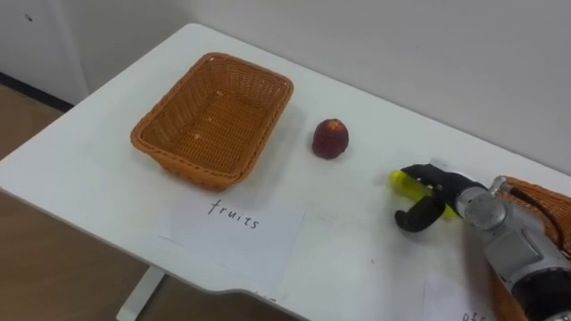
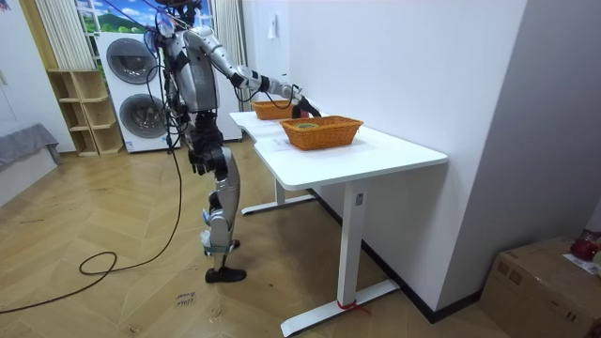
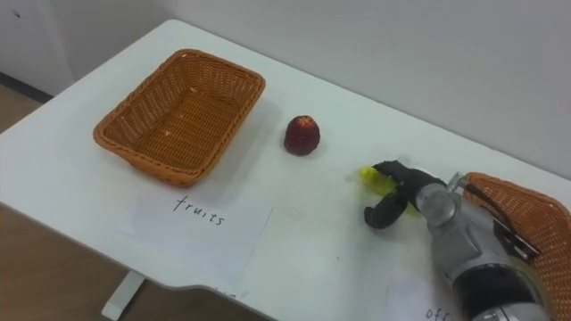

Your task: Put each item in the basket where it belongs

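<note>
A small yellow office item (image 1: 401,182) lies on the white table (image 1: 107,152), right of centre. My right hand (image 1: 433,192) reaches over it from the right, open, with straight fingers on top of it and the thumb (image 1: 417,217) apart below. Part of the yellow item is hidden under the fingers. A red fruit (image 1: 330,138) stands alone mid-table. To its left sits the fruit basket (image 1: 156,134), wicker and with nothing in it. The other wicker basket (image 3: 522,209) is at the right edge, behind my forearm. My left hand (image 2: 194,160) hangs by my hip.
A paper label (image 1: 236,223) lies in front of the fruit basket, and another label (image 3: 419,303) lies by the right basket. A white wall runs close behind the table. I stand at the table's long side, and the front edge is near.
</note>
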Controlling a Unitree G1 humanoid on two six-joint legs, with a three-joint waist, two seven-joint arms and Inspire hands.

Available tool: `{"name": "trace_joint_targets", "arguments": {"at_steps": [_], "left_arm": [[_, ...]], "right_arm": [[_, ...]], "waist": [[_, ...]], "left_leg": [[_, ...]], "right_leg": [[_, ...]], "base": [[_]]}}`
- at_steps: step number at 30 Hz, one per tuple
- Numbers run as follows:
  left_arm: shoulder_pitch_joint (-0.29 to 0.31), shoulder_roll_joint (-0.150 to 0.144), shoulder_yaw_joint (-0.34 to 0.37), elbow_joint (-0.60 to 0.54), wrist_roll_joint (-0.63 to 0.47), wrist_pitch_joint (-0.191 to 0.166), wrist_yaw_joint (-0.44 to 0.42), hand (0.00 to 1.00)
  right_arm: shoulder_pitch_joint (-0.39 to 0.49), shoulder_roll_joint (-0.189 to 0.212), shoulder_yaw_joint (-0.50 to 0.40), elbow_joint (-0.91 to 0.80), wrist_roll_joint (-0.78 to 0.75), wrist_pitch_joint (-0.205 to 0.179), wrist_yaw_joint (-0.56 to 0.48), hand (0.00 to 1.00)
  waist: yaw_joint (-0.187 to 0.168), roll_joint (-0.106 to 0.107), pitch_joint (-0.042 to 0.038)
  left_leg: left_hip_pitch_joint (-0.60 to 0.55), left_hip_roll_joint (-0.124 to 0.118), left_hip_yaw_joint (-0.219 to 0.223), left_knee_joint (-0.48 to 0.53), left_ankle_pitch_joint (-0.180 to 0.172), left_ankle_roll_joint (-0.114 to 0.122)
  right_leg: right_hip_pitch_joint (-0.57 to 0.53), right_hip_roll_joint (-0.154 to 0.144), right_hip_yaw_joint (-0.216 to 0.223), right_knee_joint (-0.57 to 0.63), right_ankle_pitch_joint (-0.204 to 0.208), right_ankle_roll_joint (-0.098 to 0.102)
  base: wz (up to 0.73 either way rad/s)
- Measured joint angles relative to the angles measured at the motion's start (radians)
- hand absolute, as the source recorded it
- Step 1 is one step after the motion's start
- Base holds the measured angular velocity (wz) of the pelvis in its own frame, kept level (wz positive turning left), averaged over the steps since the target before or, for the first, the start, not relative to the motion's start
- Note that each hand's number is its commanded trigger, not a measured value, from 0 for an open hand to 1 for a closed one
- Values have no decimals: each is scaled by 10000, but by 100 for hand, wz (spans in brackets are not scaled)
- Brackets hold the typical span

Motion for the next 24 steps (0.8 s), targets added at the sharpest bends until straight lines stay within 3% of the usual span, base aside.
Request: {"name": "trace_joint_targets", "arguments": {"at_steps": [12, 24], "left_arm": [[-348, 38, -11, 1, 2, -42, 28, 0], [-345, 47, 8, -210, 7, -38, 216, 0]], "right_arm": [[-77, -18, 23, 82, 45, 222, -71, 100], [-74, -17, 3, -300, 63, 348, 577, 100]], "waist": [[145, -146, 63], [221, -143, 62]], "left_leg": [[35, 14, 14, -65, 2, 2], [24, 18, 23, -48, 2, 2]], "right_leg": [[-15, 2, 24, -4, 0, 0], [-30, -1, 26, -3, 0, 0]], "base": [[0], [0]]}}
